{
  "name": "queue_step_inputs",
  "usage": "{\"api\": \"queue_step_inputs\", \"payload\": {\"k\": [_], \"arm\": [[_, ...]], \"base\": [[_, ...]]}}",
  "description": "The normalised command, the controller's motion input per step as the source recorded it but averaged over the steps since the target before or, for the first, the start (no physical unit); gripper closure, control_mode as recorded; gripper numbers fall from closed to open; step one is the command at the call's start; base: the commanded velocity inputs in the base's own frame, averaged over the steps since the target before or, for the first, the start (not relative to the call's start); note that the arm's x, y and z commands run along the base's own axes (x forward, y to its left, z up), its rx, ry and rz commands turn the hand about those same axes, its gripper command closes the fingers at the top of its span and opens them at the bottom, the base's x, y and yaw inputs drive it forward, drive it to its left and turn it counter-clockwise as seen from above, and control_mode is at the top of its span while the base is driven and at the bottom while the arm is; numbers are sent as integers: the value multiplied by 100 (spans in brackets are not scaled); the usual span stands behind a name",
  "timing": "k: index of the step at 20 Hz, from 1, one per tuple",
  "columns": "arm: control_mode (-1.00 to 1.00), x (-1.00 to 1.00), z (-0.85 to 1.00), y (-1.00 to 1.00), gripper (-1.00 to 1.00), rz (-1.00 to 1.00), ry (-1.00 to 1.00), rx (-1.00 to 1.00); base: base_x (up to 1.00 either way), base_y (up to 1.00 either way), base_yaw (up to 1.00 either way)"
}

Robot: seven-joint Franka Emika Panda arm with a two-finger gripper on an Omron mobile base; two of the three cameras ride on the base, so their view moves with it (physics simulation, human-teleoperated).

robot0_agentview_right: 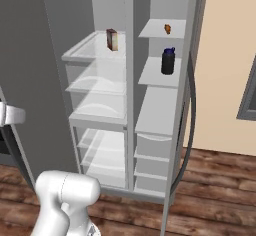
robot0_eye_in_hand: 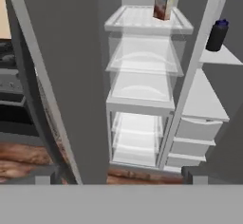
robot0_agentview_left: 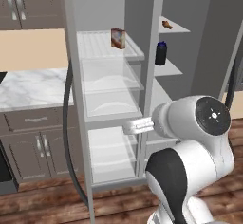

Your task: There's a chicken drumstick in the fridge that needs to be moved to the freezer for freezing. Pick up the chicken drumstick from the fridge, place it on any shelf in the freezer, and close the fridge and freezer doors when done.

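Drumstick is lying on the top solid shelf of the narrower compartment, above a dark jar; likely light, rigid, slightly slick, it is best gripped across its thick end. The jaws are standing spread, holding nothing.

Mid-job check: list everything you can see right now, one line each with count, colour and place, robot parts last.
Small roasted chicken drumstick: one, orange-brown, top solid shelf of the narrow freezer.
Rectangular box: one, reddish-brown, top clear shelf of the wide fridge.
Dark jar: one, blue-black, second freezer shelf.
White freezer drawers: stacked at the bottom of the freezer.
Tall flat doors: grey, both open.
Marble counter: white, left of fridge.
Claw: open, empty.
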Motion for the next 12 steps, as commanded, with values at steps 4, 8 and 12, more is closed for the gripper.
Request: {"api": "queue_step_inputs", "payload": {"k": [4, 8, 12], "arm": [[-100, -49, -7, 97, -100, -2, -19, 0], [-100, 0, -28, 100, -100, -2, -19, 4], [-100, 4, -31, 100, -100, -3, -20, 6]], "base": [[0, 0, 0], [0, 0, 0], [0, 0, 0]]}}
